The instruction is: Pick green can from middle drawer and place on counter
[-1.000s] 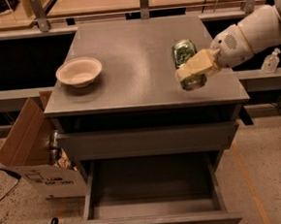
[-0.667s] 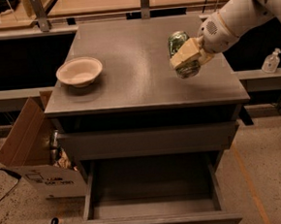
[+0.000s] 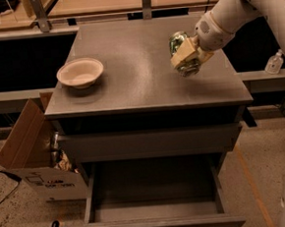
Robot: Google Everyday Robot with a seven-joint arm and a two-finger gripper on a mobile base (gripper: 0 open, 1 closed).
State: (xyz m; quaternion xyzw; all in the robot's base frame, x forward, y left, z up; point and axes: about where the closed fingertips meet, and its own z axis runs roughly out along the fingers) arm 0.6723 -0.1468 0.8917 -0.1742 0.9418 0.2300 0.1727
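Tool: (image 3: 187, 57) at the end of the white arm (image 3: 228, 15), which enters from the upper right. It sits over the right half of the surface, near the right edge and roughly midway between the back and front edges.
Tool state: clenched on the green can, with one tan finger (image 3: 183, 53) lying across the can's side.
Green can: (image 3: 178, 41) held in the tool and tilted, its upper end leaning toward the back left corner. Whether its lower end touches the surface cannot be told.
Surface: (image 3: 139, 76) grey cabinet top, bearing the bowl on its left half.
Bowl: (image 3: 80, 72) pale and upright, near the left edge, well apart from the green can.
Middle drawer: (image 3: 153, 186) pulled out toward the viewer below the front edge of the surface, its flat grey floor and low side walls in view.
Upper drawer front: (image 3: 149, 142) plain grey panel, shut, just under the front edge.
Cardboard box: (image 3: 24, 144) on the floor beside the cabinet's left side, one flap raised.
Pump bottle: (image 3: 274, 61) clear, on a ledge beyond the right edge.
Wooden top: (image 3: 104, 0) pale, behind the back edge, with metal posts rising from it.
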